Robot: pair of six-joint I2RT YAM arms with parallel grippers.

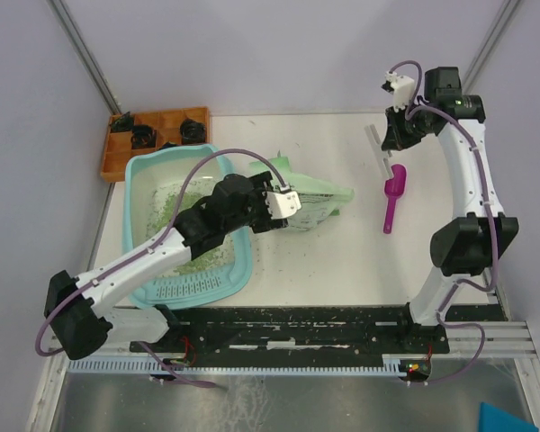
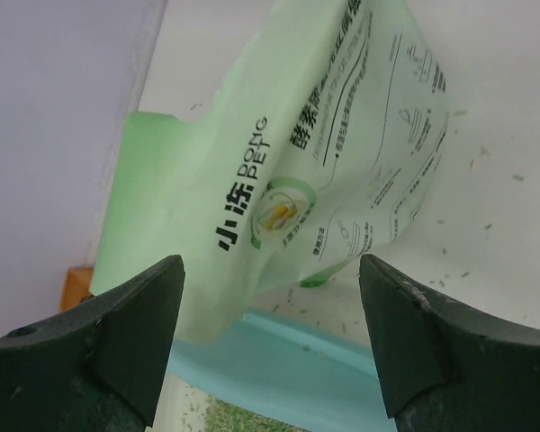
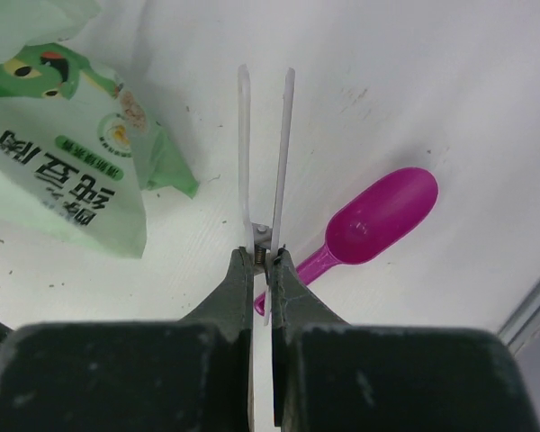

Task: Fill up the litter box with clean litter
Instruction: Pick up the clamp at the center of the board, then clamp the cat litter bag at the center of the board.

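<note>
White tabletop (image 1: 342, 261) boxed in by pale lilac walls, black rail along the near edge; on the left half, the litter box (image 1: 137, 193), light teal, long axis running near to far, perforated grate strip (image 1: 193, 288) at the near short end; inside, clean litter (image 1: 182, 202) as a thin, patchy spread of green crumbs, sparse at the far end, denser toward the grate.

Just right of the box's far half, a pale green bag (image 1: 322, 192) flat on its side, one corner over the teal rim in the left wrist view; printed "DONG PET" beside large Chinese characters, smaller print too fine to read; loose green crumbs strewn on the table around it.

Above the bag, left gripper (image 2: 270, 288) spread wide, bag between the fingers and clear of both in the wrist view.

Far left corner: orange tray (image 1: 117, 160), black parts (image 1: 191, 131) in its compartments.

Right of the bag, well apart: magenta scoop (image 1: 391, 202), bowl toward the far side.

Far right: right gripper (image 3: 263, 256) pinched closed on a white clip (image 3: 266, 153), two thin blades pointing away.
</note>
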